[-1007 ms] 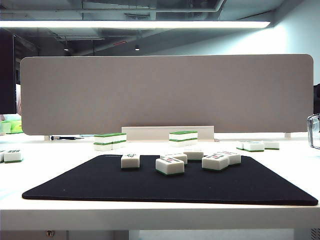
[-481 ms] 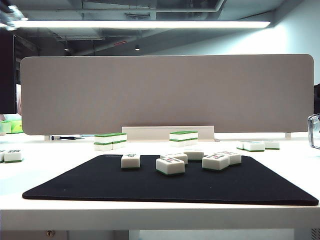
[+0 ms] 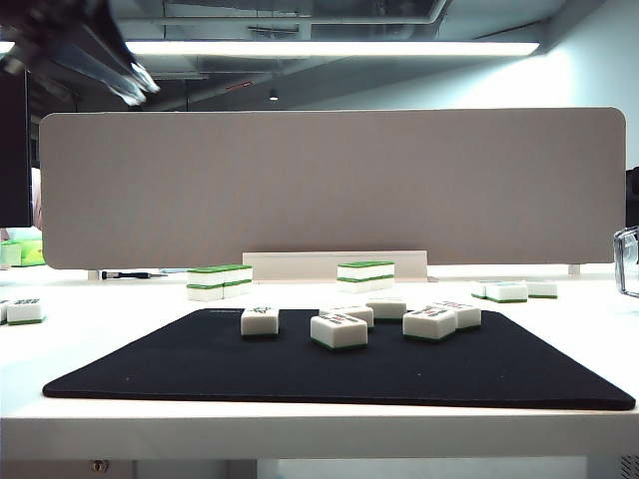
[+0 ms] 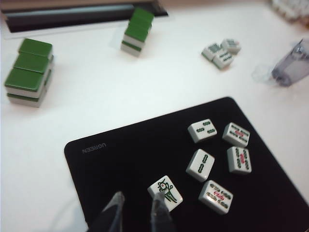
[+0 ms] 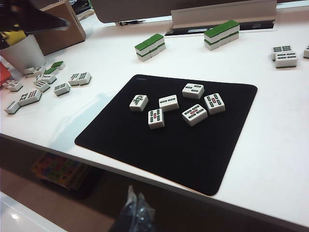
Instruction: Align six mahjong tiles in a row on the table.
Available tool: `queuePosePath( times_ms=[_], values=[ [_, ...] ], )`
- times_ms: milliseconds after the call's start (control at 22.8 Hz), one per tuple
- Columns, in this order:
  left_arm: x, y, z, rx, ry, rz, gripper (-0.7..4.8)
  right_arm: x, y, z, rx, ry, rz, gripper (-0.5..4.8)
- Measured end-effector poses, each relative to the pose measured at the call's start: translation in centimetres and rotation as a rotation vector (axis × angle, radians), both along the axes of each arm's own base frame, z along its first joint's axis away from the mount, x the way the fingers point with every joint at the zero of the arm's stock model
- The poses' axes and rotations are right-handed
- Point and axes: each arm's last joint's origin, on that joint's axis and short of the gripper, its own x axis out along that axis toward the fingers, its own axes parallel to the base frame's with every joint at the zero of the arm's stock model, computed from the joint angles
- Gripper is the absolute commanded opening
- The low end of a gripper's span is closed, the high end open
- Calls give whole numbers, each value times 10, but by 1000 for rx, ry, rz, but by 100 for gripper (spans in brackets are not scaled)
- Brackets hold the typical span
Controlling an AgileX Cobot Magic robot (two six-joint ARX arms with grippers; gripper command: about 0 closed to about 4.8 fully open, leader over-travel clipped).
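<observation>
White table (image 3: 120, 399) carried a black mat (image 3: 329, 374) in front of a grey divider (image 3: 329, 185). Six tiles (image 5: 176, 108) lay face-up on the mat in a loose cluster, not in a row: the bird tile (image 4: 165, 192) sat apart at one end, with the other five scattered just beside one another, at differing angles.

Off the mat, green-topped stacks (image 3: 220, 280) stood near the divider, and more loose tiles (image 3: 514, 290) lay on the bare table at both sides.

Left gripper (image 4: 136, 212) hung above the mat's edge, blurred high in the upper left corner of the exterior view. Its two fingertips (image 4: 114, 203) stood a narrow gap apart with nothing between them, and one tip appeared over the bird tile's edge; contact could not be told.

Right gripper (image 5: 135, 212) hung high, off the table's near edge, well apart from the tiles. Only its dark tips showed, close together; they were closed, and nothing was seen in them.
</observation>
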Motion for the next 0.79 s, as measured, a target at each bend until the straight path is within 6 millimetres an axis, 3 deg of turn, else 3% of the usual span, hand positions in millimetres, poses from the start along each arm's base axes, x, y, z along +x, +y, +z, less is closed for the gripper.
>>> queuePosePath(
  times_ms=[175, 350, 525, 657, 744, 788],
  values=[
    [33, -31, -17, 137, 82, -78, 94, 1, 0, -2, 0, 10, 0, -1],
    [50, -50, -26, 259, 120, -118, 99, 2, 0, -2, 0, 11, 0, -1],
    [65, -66, -47, 380, 201, -195, 105, 2, 0, -2, 0, 13, -1, -1],
    [72, -72, -57, 402, 222, -216, 200, 2, 0, -2, 0, 12, -1, -1],
    [74, -76, -64, 429, 225, -245, 325, 2, 0, -2, -1, 12, -2, -1],
    [75, -81, -70, 457, 222, -278, 351, 2, 0, -2, -3, 12, -6, -1]
  ],
)
